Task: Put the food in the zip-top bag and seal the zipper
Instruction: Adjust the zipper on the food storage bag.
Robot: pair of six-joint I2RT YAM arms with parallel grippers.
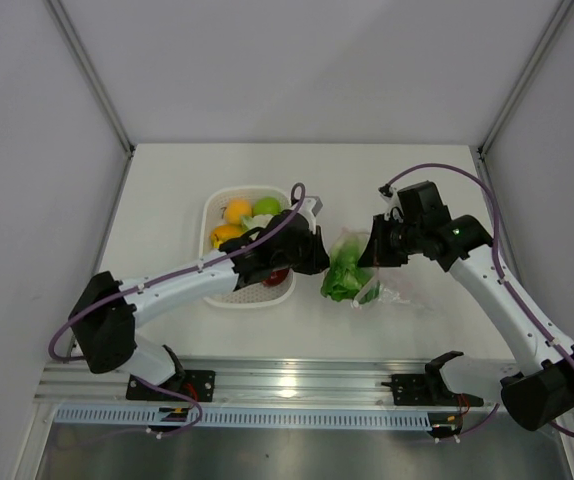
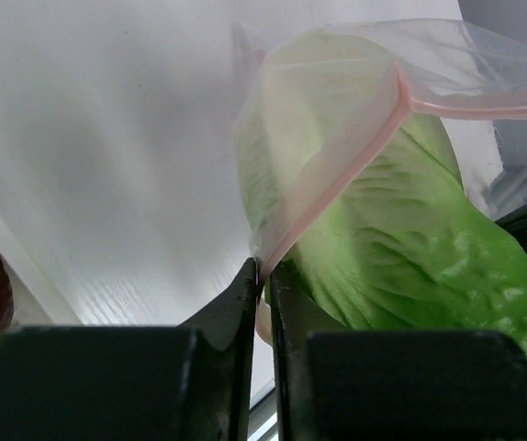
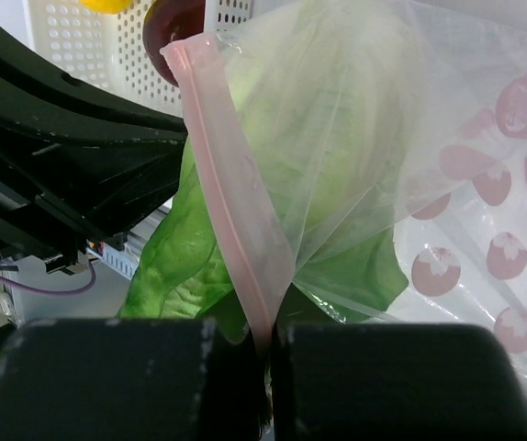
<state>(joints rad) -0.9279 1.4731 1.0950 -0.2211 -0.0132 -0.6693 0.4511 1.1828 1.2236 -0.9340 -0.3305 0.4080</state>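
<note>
From above, the clear floppy zip-top bag (image 1: 392, 288) hung above the white desk (image 1: 167, 180) right of the white perforated basket (image 1: 210, 215), a leafy green lettuce (image 1: 343, 277) at its mouth between the left end effector (image 1: 315, 252) and right end effector (image 1: 369, 250). In the left wrist view, the left end effector (image 2: 265, 276) was clamped on the thin pink zipper strip (image 2: 337, 179) beside the lettuce (image 2: 401, 266). In the right wrist view, the right end effector (image 3: 268, 344) was clenched on the same strip (image 3: 231, 211), the lettuce (image 3: 181, 266) partly inside the bag
</note>
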